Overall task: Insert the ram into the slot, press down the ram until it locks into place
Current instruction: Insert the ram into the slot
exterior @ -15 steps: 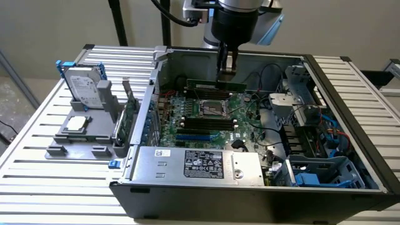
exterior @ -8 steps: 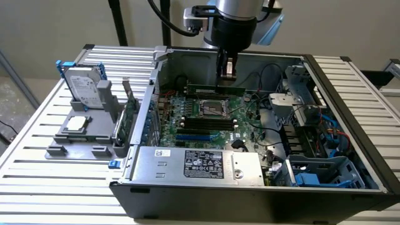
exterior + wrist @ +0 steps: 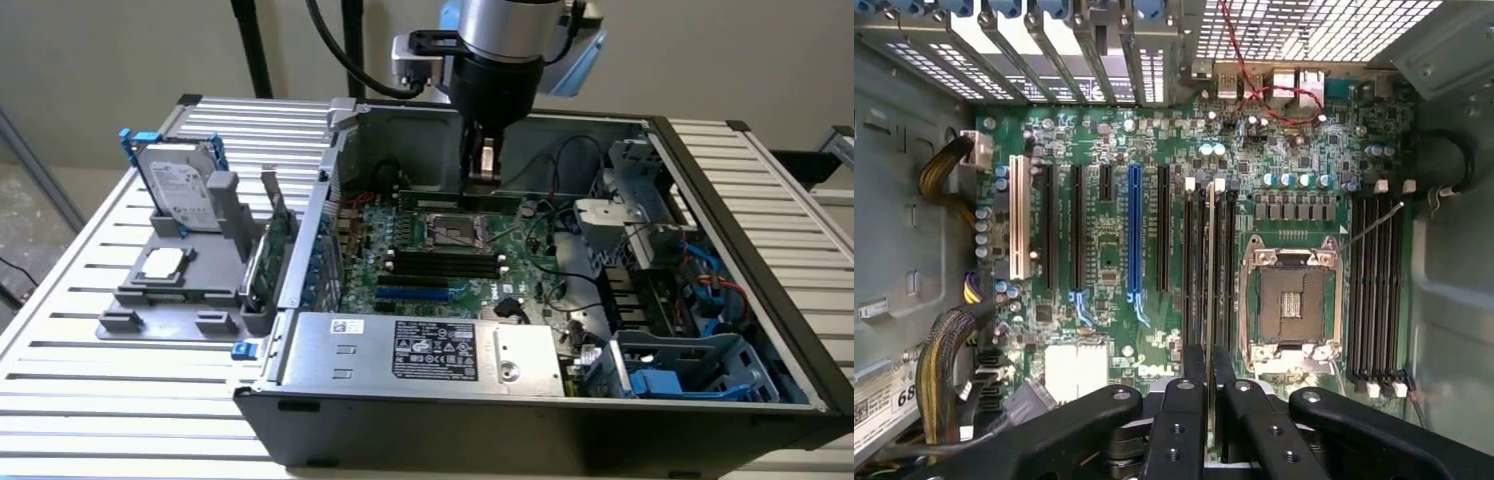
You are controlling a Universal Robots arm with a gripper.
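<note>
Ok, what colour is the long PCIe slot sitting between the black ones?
The PCIe slot is blue, clearest in the wrist view.

Soft, even light washes the exterior view: the slatted table (image 3: 80, 300) is bright and casts no hard shadows. The inside of the open computer case (image 3: 534, 420) is dimmer, and its motherboard (image 3: 441, 250) sits in shade beneath the arm. A broad sheen runs down the arm's metal wrist (image 3: 507, 30).

In the wrist view the board is evenly lit and its parts read clearly. Light through the perforated rear grille (image 3: 1324, 30) burns out to white. The black gripper (image 3: 1210, 355), close to the lens, is dark and soft, with faint highlights along its edges. The ram (image 3: 1211, 270), clamped edge-on, gleams as a thin pale line. The case walls bow slightly at the frame edges.
</note>
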